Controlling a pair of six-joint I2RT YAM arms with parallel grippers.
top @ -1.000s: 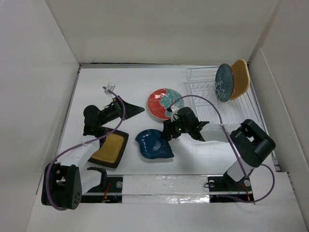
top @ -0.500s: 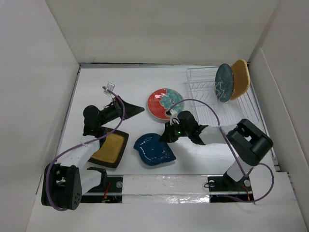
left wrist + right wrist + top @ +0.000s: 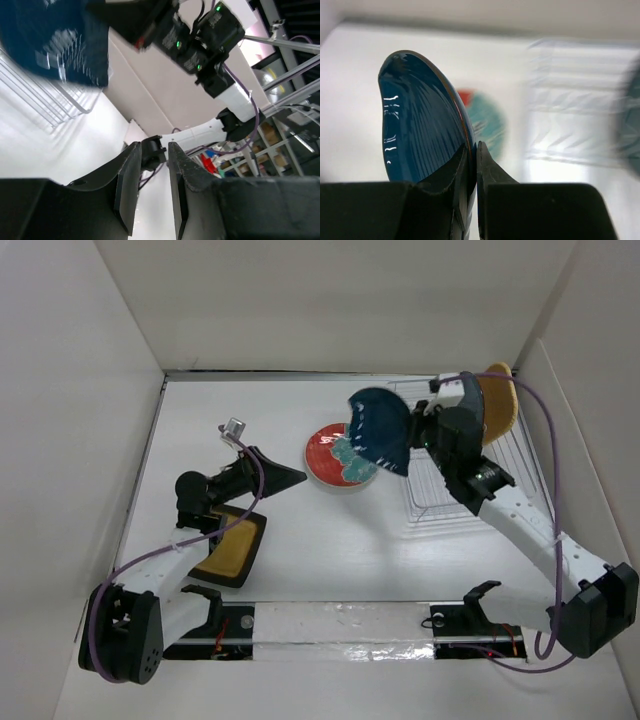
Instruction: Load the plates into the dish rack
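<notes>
1. White desk (image 3: 330,550) carries everything; both arms are bolted at its near edge.
2. The dish rack (image 3: 445,498) sits at the far right of the desk. The orange plate (image 3: 498,400) stands on edge at its far end, and the rows nearer the arms look free.
3. The blue leaf-shaped plate (image 3: 378,430) hangs in the air on edge, over the red-and-teal plate (image 3: 328,455), which lies flat on the desk just left of the rack.
4. The mustard plate (image 3: 232,548) lies flat at the near left, beside the left arm.
5. The right gripper (image 3: 412,435) pinches the leaf plate by its rim, its fingers (image 3: 487,170) clamped on either side of the edge.
6. The left gripper (image 3: 292,473) holds nothing, its fingers (image 3: 127,185) drawn nearly together with a slim gap.
7. What the next move turns on: the rack lies to the right of the held plate, behind the right gripper. The right arm alone is placed for it. The plate's long axis seems to run roughly near to far, so it likely needs lining up with a slot before lowering.
</notes>
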